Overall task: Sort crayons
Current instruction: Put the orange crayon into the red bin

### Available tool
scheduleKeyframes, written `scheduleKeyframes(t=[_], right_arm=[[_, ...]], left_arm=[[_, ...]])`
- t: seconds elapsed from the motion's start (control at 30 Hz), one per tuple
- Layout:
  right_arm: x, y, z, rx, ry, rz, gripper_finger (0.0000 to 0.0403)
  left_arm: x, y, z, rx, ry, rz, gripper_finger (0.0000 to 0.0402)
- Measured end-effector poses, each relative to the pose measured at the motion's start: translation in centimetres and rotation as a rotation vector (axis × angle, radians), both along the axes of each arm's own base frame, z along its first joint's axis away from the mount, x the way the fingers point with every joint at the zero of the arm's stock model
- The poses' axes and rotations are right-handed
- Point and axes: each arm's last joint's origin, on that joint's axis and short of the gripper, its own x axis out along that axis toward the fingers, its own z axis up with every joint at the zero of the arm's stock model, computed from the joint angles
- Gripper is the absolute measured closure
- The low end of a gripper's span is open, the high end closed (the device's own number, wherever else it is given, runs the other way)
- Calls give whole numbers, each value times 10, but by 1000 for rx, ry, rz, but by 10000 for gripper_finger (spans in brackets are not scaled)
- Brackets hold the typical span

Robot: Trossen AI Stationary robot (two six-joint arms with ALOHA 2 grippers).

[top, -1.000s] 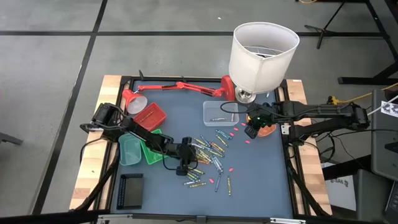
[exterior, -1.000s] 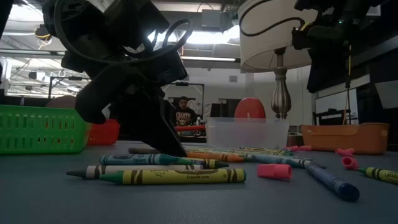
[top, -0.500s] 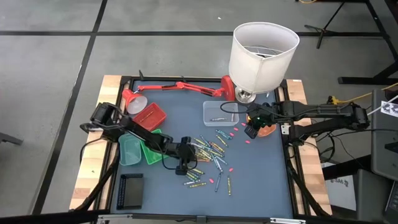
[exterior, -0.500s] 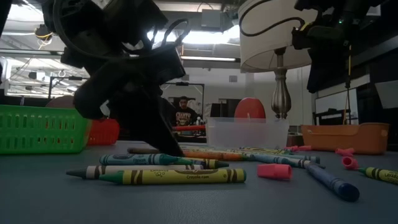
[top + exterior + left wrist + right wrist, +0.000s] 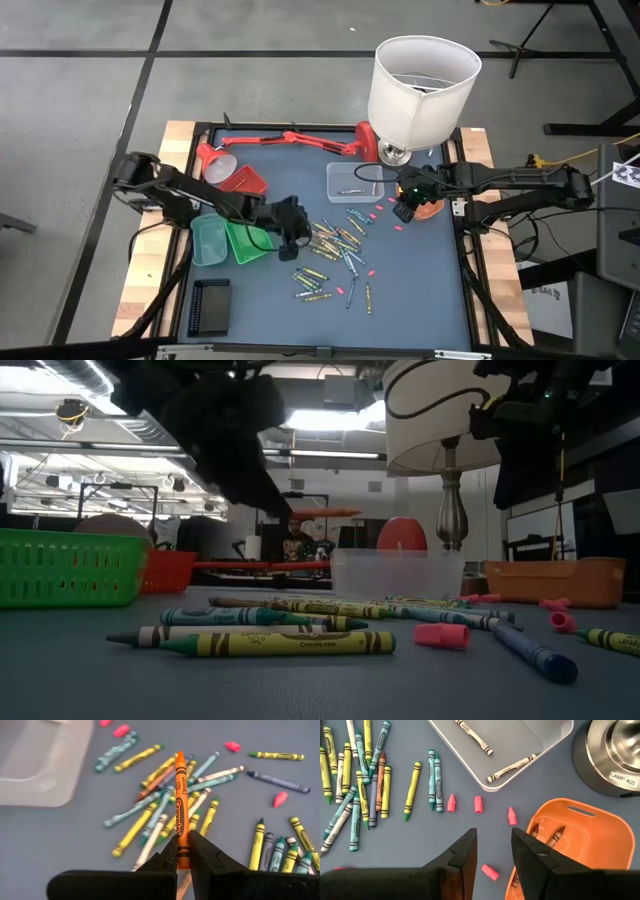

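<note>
The left gripper (image 5: 183, 851) is pinching 1 orange crayon (image 5: 181, 805) between narrow jaws, above the scattered crayons (image 5: 335, 255) mid-table. The right gripper (image 5: 494, 847) is hovering with jaws parted, holding nothing, beside the orange tray (image 5: 580, 837).

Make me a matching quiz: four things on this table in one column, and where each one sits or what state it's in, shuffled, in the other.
1. orange crayon
2. orange tray
3. clear tray
4. right gripper

a. holds two pale crayons
b. open, empty, hovering by the pink bits
c. clamped in the left gripper
d. next to the lamp base

Pairs: 1-c, 2-d, 3-a, 4-b
</note>
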Motion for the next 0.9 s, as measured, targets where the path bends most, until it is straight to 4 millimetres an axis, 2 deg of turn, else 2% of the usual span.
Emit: scheduleKeyframes(t=[0.2, 0.43, 0.73, 0.9], right_arm=[[0, 0, 0, 0, 0, 0, 285], [0, 0, 0, 0, -1, 0, 285], [4, 0, 2, -3, -45, 0, 285], [5, 0, 2, -3, -53, 0, 285]], left_arm=[[-22, 21, 28, 4, 18, 72, 392], [-59, 40, 47, -34, 130, 213, 392], [-110, 56, 51, -64, 388, 444, 392], [-130, 60, 48, -45, 536, 592, 392]])
